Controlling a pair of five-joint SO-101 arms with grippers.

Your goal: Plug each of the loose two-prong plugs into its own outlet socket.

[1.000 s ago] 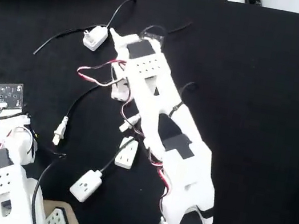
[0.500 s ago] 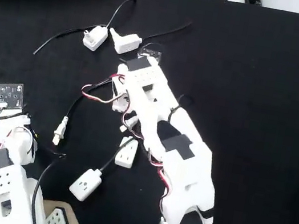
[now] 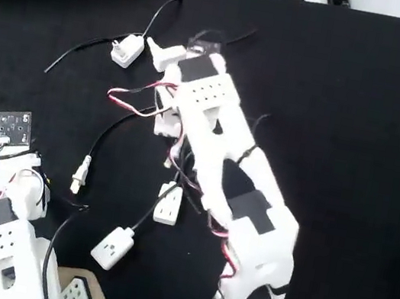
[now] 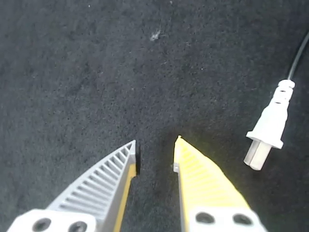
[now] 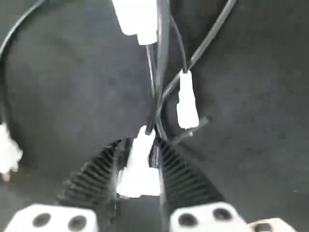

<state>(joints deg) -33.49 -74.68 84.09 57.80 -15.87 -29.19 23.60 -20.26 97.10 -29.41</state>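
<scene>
So far nothing is plugged in; both sockets (image 3: 168, 204) lie empty. The right jaws grip one plug (image 5: 137, 166), the left jaws gape beside another plug (image 4: 268, 130)

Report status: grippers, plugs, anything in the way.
Left gripper open over black mat, white two-prong plug beside it, untouched. Right gripper shut on white corded plug. White outlet sockets empty. Black cords crossing ahead of right gripper.

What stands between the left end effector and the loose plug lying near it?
Nothing visible does. In the left wrist view the left end effector is open, and the plug lies apart from it on the black table, prongs free, with no cable or socket between them.
</scene>
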